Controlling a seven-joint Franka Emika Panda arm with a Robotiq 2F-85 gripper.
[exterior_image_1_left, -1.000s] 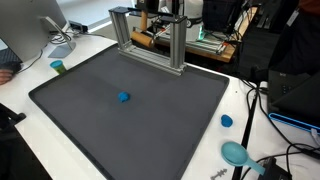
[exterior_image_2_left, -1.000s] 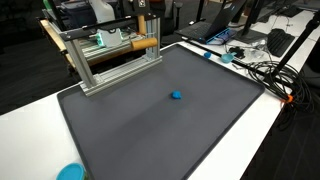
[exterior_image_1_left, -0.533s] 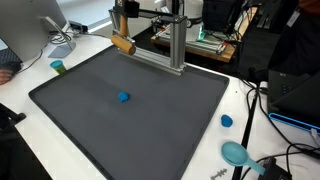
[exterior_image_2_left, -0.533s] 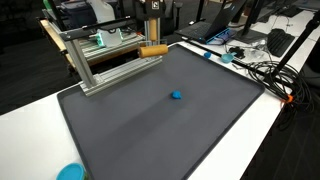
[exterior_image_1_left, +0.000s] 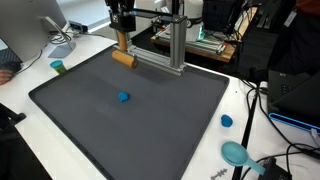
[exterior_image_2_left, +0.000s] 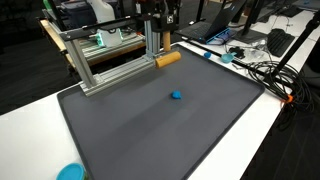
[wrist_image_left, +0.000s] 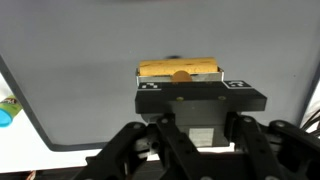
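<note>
My gripper is shut on the upright handle of a small wooden roller, just above the far edge of the dark grey mat. In the other exterior view the roller hangs under the gripper, in front of the aluminium frame. In the wrist view the roller lies across the gripper, above its black body. A small blue piece lies on the mat well away from the gripper and also shows in an exterior view.
The aluminium frame stands at the mat's far edge. A green cup, a blue lid and a teal scoop sit on the white table. Cables lie beside the mat.
The gripper carried the wooden roller off the aluminium frame, out sideways over the mat's edge and a little lower. The blue piece has not moved.
</note>
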